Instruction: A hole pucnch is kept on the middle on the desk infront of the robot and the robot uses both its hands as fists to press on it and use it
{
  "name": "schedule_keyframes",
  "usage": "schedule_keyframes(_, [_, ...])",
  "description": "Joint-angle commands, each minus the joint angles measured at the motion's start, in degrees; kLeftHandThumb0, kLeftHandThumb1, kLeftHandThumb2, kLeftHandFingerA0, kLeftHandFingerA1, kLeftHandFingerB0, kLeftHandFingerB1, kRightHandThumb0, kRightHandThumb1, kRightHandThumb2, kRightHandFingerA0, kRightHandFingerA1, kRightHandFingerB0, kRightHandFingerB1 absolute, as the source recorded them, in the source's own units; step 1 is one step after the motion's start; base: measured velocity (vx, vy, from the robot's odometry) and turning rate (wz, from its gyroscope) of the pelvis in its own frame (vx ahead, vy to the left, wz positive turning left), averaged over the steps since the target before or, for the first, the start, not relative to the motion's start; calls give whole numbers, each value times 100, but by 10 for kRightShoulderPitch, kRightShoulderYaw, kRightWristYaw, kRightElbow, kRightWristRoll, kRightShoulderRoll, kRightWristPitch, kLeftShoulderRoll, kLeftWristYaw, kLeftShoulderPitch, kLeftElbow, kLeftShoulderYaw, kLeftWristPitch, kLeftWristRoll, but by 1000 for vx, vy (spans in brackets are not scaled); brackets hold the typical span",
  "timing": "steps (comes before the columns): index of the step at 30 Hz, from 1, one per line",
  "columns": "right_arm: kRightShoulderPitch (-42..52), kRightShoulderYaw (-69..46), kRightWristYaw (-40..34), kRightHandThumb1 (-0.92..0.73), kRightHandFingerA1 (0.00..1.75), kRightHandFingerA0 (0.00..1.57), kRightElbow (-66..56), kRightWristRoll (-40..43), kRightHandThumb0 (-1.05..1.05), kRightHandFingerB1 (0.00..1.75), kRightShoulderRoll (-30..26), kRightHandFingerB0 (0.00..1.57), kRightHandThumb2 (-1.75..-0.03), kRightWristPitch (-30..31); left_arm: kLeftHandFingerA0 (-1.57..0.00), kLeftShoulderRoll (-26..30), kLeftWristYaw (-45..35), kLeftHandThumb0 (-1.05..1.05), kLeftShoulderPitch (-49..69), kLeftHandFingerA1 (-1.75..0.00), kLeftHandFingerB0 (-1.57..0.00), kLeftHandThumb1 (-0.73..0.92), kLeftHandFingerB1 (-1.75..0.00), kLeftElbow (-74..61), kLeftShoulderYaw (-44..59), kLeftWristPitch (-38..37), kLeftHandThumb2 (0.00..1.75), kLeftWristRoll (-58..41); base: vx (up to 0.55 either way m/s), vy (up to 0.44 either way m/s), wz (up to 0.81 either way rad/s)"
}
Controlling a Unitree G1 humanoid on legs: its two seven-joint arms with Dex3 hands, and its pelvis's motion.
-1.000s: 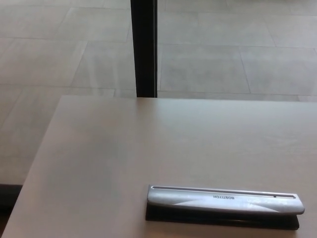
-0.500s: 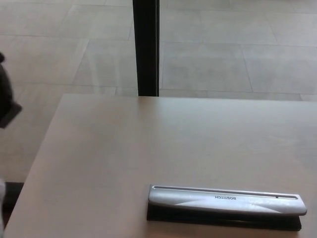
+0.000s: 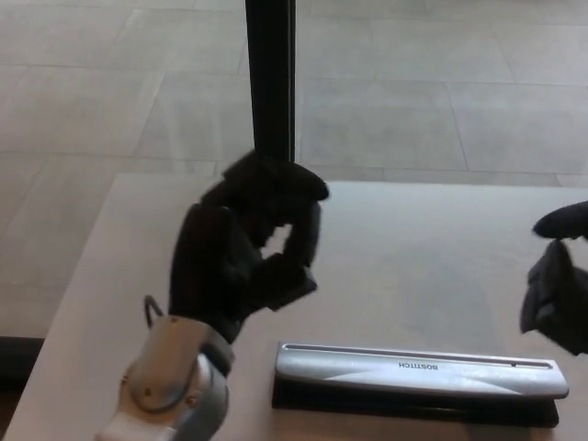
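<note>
Head view: long silver hole punch (image 3: 419, 370) marked BOSTITCH, lower right; left hand (image 3: 246, 243) curled, empty; right hand (image 3: 557, 283) cropped, grip unclear.

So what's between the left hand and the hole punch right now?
Nothing. In the head view only bare desk shows between the left hand and the hole punch; the hand is raised, not touching it.

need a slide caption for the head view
Left hand and right hand raised above the hole punch on the desk, not yet pressing.
</note>
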Motion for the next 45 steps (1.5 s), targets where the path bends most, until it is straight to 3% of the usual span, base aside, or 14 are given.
schedule_keyframes(1, [20, 51, 8, -53, 175, 110, 11, -54, -7, 174, -8, 72, -141, 41, -96, -18, -10, -35, 21, -175, -63, 71, -169, 5, -42, 50, 101, 8, 0, 0, 0])
schedule_keyframes(10, [8, 85, 18, -51, 175, 113, 103, -106, -11, 175, 5, 79, -145, -11, -101, -66, 10, -41, 43, -175, -65, 71, -175, 56, -77, 37, 101, 45, 0, 0, 0])
schedule_keyframes(11, [7, 84, 18, -74, 126, 118, 115, -112, -6, 122, 6, 110, -134, -17, -100, -71, 14, -42, 45, -175, -65, 72, -175, 62, -78, 39, 98, 47, 0, 0, 0])
schedule_keyframes(16, [7, 79, 18, -71, 126, 118, 163, -137, -6, 122, 11, 111, -133, -48, -96, -89, 33, -42, 62, -175, -61, 75, -175, 107, -81, 12, 93, 62, 0, 0, 0])
schedule_keyframes(22, [17, 68, 0, -72, 126, 117, 212, -164, -6, 122, 29, 110, -134, -99, -92, -120, 93, -39, 80, -175, -59, 72, -174, 181, -79, -60, 102, 101, 0, 0, 0])
schedule_keyframes(27, [18, 68, -32, -74, 126, 118, 281, -207, -5, 122, 54, 112, -134, -206, -93, -145, 141, -39, 85, -175, -59, 76, -175, 240, -76, -138, 96, 126, 0, 0, 0])
schedule_keyframes(28, [20, 70, -55, -54, 175, 105, 307, -228, -11, 175, 61, 76, -139, -245, -94, -158, 165, -38, 88, -175, -59, 76, -175, 272, -76, -188, 91, 141, 0, 0, 0])
schedule_keyframes(32, [19, 88, -149, -54, 175, 104, 390, -325, -21, 175, 61, 75, -136, -349, -96, -174, 234, -38, 90, -175, -62, 76, -175, 354, -85, -296, 93, 192, 0, 0, 0])
schedule_keyframes(33, [20, 87, -152, -54, 175, 105, 410, -325, -16, 175, 66, 77, -136, -382, -98, -176, 243, -38, 91, -175, -62, 77, -175, 366, -85, -314, 93, 197, 0, 0, 0])
schedule_keyframes(40, [23, 139, -259, -51, 175, 106, 483, -441, -14, 175, 31, 75, -144, -428, -99, -153, 378, -40, 59, -175, -65, 79, -175, 421, -112, -332, 96, 304, 0, 0, 0])
schedule_keyframes(43, [20, 188, -339, -47, 175, 104, 542, -520, -12, 175, -10, 74, -141, -440, -96, -149, 404, -41, 52, -175, -64, 78, -175, 435, -122, -346, 98, 326, 0, 0, 0])
schedule_keyframes(44, [18, 194, -350, -49, 175, 102, 556, -527, -12, 175, -16, 76, -133, -444, -94, -149, 402, -43, 52, -175, -64, 79, -175, 437, -122, -350, 97, 325, 0, 0, 0])
schedule_keyframes(45, [13, 208, -375, -50, 150, 132, 585, -541, -18, 137, -27, 109, -126, -455, -93, -147, 409, -42, 50, -175, -63, 79, -175, 441, -123, -354, 96, 329, 0, 0, 0])
